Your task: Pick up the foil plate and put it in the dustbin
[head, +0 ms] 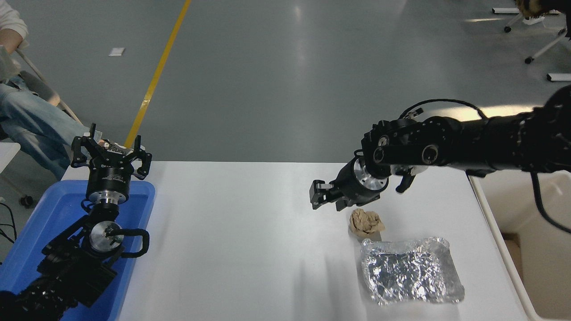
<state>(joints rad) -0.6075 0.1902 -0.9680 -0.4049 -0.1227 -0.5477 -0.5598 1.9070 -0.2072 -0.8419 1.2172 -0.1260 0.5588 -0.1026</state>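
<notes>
Fingers of the right gripper [324, 199] are seen spread wide open and nothing is held between them; they hang above the white table [232, 232], beyond and to the left of the foil plate [410, 276], which lies flat near the table's front right with the crumpled paper ball [366, 223] just behind it. A wrong pick is judged the main risk: the paper ball sits closer to the gripper than the plate and could be closed on instead. The thin foil could also be crushed or slip from a narrow pinch on its rim. Behind the fingers, the wrist is angled down and leftward, and the forearm is stretched in from the right edge, raised above the dustbin [542, 249]. The left gripper [111, 154], fingers spread, is parked over the blue tray [40, 240].
</notes>
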